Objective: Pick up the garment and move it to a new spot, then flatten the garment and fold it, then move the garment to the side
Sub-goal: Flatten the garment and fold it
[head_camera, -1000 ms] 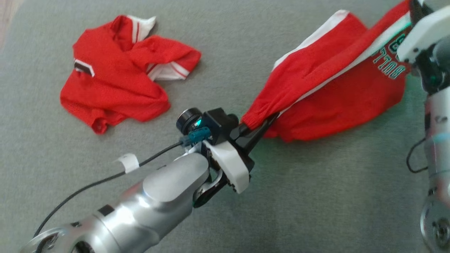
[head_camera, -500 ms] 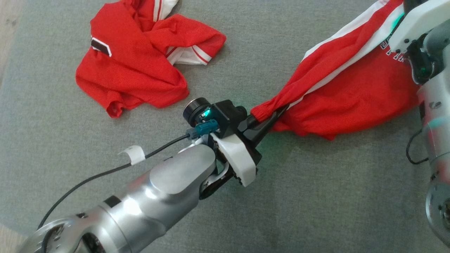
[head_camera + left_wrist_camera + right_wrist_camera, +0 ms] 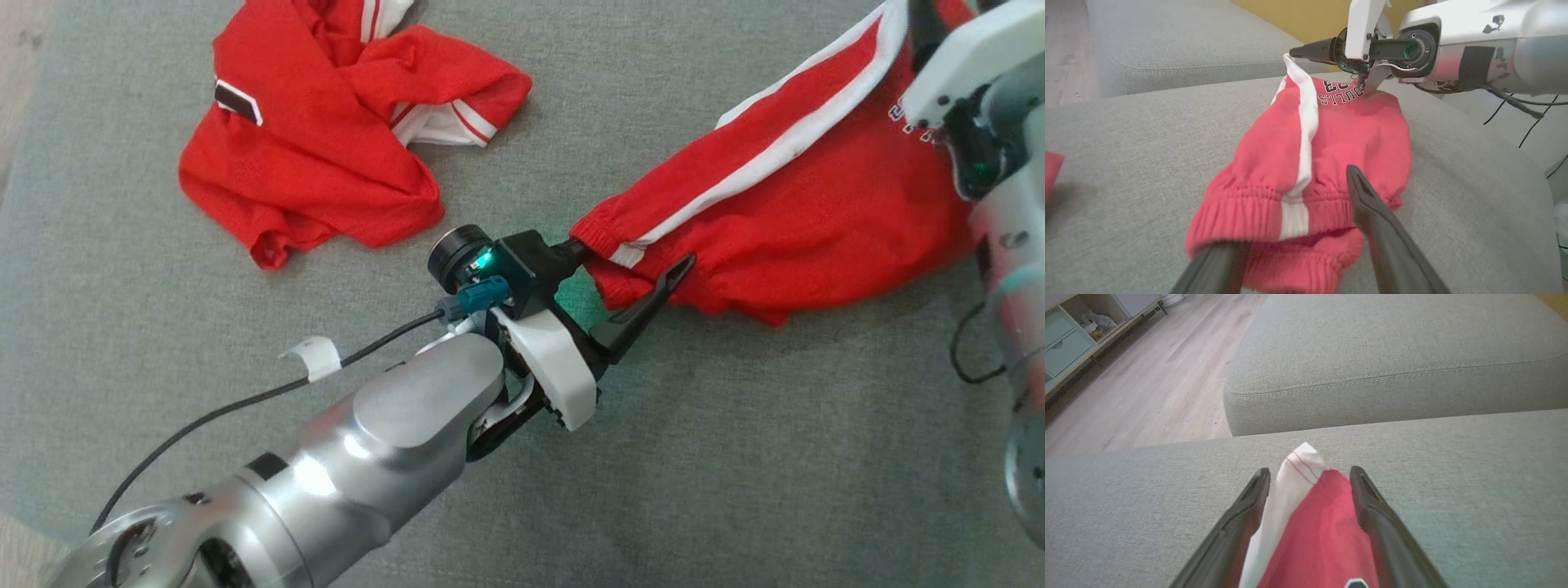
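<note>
The grey sofa is the biggest thing here. The red shorts lie stretched across its seat with the white side stripe up. Beyond the shorts' leg end sits a second cushion. Past that are a wooden floor and a pale cabinet, which the right wrist view brings in.

The left arm reaches the shorts at the waistband, and the right arm comes in at the opposite leg end. A crumpled red jersey lies well apart from the shorts, off past the waistband end. The head view shows most of it, while the left wrist view catches just a red corner at its edge.

The left end effector is released, its fingers spread wide at the waistband. From above, one finger tucks in at the band's edge and the other touches the lower hem of the band. The left wrist view adds that the ribbed elastic droops over one finger, while the other lies bare against the cloth.

The right end effector is also released. Its own view shows the fingers apart, with a white and red corner of the leg between them. The left wrist view shows the stripe rising to one fingertip, with the "BULLS" print just below. In the head view the right arm hides most of that print.
</note>
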Motion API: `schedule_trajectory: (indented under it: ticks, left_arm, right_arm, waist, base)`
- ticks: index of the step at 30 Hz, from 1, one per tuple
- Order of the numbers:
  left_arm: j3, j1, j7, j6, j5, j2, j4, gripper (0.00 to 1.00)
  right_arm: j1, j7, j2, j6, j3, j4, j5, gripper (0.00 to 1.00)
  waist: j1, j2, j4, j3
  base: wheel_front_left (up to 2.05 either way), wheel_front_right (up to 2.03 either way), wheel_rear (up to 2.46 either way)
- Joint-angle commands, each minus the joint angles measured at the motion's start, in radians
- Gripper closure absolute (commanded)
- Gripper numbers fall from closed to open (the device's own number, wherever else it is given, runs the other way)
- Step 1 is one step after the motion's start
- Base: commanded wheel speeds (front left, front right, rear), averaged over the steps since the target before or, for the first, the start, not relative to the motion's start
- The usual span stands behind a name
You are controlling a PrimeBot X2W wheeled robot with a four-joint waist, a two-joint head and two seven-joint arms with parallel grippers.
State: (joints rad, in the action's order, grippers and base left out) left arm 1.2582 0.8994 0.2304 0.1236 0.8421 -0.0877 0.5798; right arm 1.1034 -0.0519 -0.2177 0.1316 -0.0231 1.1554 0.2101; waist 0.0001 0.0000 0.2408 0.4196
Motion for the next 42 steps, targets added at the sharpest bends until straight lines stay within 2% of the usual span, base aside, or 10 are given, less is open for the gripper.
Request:
schedule_trajectory:
  ticks: [1,8,15,21,24,27,28,33,38,42]
  left_arm:
    - [-0.024,0.030,0.014,0.001,-0.005,-0.011,-0.013,0.00]
    - [-0.035,-0.005,0.021,0.000,0.009,-0.042,0.000,0.00]
    - [-0.042,-0.062,0.022,-0.014,0.030,-0.092,-0.006,0.00]
    - [-0.061,-0.096,0.023,-0.049,0.043,-0.137,-0.020,0.00]
    - [-0.099,-0.121,0.026,-0.084,0.059,-0.165,-0.037,0.00]
    - [-0.172,-0.146,0.030,-0.143,0.064,-0.196,-0.069,0.00]
    - [-0.245,-0.164,0.031,-0.190,0.033,-0.220,-0.119,0.00]
    - [-0.455,-0.284,0.031,-0.295,-0.084,-0.251,-0.277,0.00]
    - [-0.604,-0.448,0.031,-0.339,-0.197,-0.244,-0.379,0.00]
    - [-0.700,-0.581,0.031,-0.347,-0.263,-0.211,-0.414,0.00]
  right_arm:
    - [0.033,0.018,-0.004,-0.001,0.015,-0.016,0.018,0.00]
    - [0.004,0.062,-0.022,-0.001,0.036,0.019,0.076,0.00]
    - [-0.065,0.102,-0.034,-0.001,0.088,-0.002,0.161,0.00]
    - [-0.127,0.143,-0.049,-0.001,0.135,-0.054,0.232,0.00]
    - [-0.175,0.190,-0.064,-0.001,0.168,-0.101,0.270,0.00]
    - [-0.230,0.236,-0.073,-0.001,0.208,-0.162,0.308,0.00]
    - [-0.269,0.259,-0.081,-0.001,0.233,-0.210,0.331,0.00]
    - [-0.379,0.300,-0.094,-0.001,0.270,-0.341,0.356,0.00]
    - [-0.516,0.312,-0.061,-0.001,0.227,-0.474,0.338,0.00]
    - [-0.662,0.313,0.003,-0.001,0.151,-0.599,0.269,0.00]
  waist:
    - [-0.0001,0.0000,-0.003,-0.013]
    - [-0.0001,0.0000,-0.021,-0.090]
    - [-0.0001,0.0000,-0.049,-0.186]
    - [-0.0001,0.0000,-0.067,-0.250]
    - [-0.0001,0.0000,-0.073,-0.289]
    - [-0.0001,0.0000,-0.079,-0.320]
    - [-0.0001,0.0000,-0.084,-0.337]
    - [-0.0001,0.0000,-0.096,-0.374]
    - [-0.0001,0.0000,-0.111,-0.403]
    - [-0.0001,0.0000,-0.121,-0.417]
  base:
    - [0.00,0.00,0.00]
    - [0.00,0.00,0.00]
    - [0.00,0.00,0.00]
    - [0.00,0.00,0.00]
    - [0.00,0.00,0.00]
    - [0.00,0.00,0.00]
    - [0.00,0.00,0.00]
    - [0.00,0.00,0.00]
    - [0.00,0.00,0.00]
    - [0.00,0.00,0.00]
